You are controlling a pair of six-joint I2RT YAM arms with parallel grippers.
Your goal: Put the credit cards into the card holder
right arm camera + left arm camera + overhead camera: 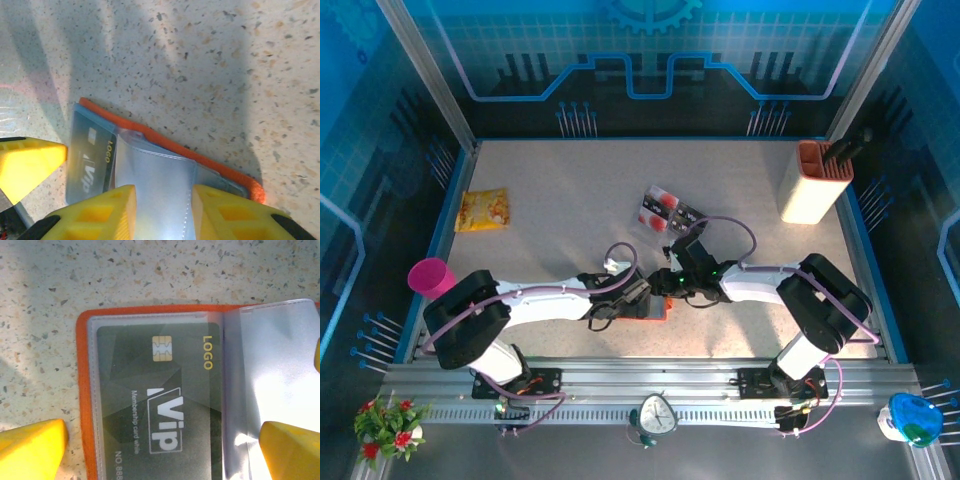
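At the table's (560,200) 9 o'clock edge stands a pink cup (430,275); what it holds cannot be seen. A yellow packet (483,210) lies flat at 10 o'clock.

Near 6 o'clock, close to the arm bases, the card holder (82,390) lies open on the speckled surface. One black card (160,405), with a gold chip and white lettering, sits inside its clear pocket. The left gripper (160,452) hangs over it with its claw spread wide. One yellow fingertip is off the holder's 9 o'clock side, the other over the clear leaf at 3 o'clock, and neither grips anything.

At 12 o'clock from the holder, and apart from it, a clear tray (686,210) holds the credit cards (660,213), dark with red and pink patches.

The right gripper (164,212) reaches the holder from the 3 o'clock side, its claw narrow. The clear leaf (155,175) runs up between its two yellow fingers; whether they pinch it cannot be told.

At the 2 o'clock corner stands a tall cream-and-orange container (807,200), with a dark object (847,148) sticking out of its top.
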